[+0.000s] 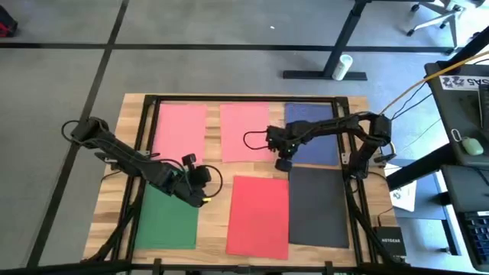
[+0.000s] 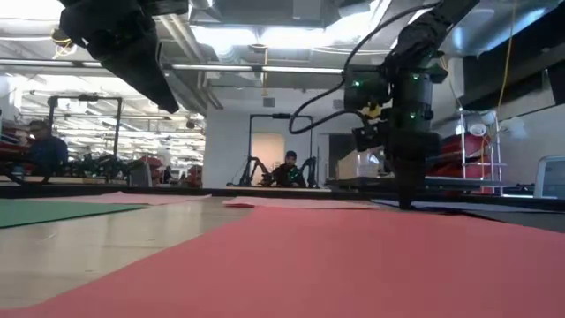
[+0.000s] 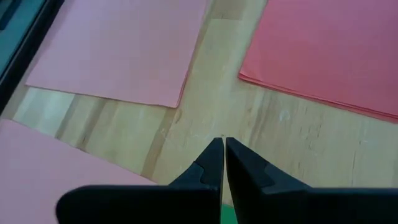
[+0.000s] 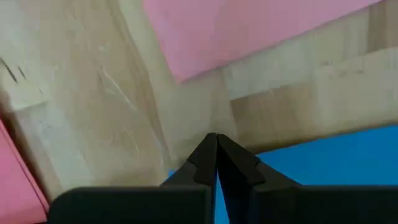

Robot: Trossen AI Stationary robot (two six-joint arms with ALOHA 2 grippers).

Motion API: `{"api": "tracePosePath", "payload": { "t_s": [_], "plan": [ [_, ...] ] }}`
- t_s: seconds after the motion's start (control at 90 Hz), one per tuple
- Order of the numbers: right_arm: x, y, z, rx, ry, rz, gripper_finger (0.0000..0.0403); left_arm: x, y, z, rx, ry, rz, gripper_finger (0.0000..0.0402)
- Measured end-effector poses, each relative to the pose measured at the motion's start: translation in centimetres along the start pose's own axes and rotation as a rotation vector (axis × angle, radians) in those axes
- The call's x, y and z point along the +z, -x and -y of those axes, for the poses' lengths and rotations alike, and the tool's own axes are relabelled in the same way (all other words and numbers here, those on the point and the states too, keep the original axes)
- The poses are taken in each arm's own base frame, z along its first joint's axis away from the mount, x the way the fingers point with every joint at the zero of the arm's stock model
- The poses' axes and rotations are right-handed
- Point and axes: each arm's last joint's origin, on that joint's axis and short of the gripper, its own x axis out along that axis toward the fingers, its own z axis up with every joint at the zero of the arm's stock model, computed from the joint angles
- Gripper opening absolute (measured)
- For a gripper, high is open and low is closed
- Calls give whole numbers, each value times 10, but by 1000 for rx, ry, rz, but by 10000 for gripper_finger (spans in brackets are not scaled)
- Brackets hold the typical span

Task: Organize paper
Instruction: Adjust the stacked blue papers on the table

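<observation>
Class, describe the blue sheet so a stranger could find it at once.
On the wooden table, look to the back row of three paper sheets. The navy blue sheet ends it on the right, beside a pink sheet; it is the only blue one.

Six thin matte sheets of paper lie flat on a wooden table [image 1: 218, 172], in two rows of three, seen from above. The far row holds a pink sheet [image 1: 179, 131] at the left, a second pink sheet [image 1: 244, 131] in the middle, and a navy blue sheet [image 1: 317, 137] at the right, partly hidden. The near row holds a green sheet [image 1: 166, 221] at the left, a red sheet [image 1: 258, 215] in the middle, and a dark grey sheet [image 1: 319, 206] at the right. Bare wood shows between most neighbours; the red and dark grey sheets lie edge to edge.
</observation>
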Motion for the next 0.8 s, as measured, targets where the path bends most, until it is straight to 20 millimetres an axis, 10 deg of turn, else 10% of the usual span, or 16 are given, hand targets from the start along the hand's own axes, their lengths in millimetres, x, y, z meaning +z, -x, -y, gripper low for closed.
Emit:
{"api": "tracePosePath", "payload": {
  "t_s": [0.8],
  "plan": [
    [9,15,-1,10,34,14,0,0,0,0,0,-2,0,0]
  ]
}}
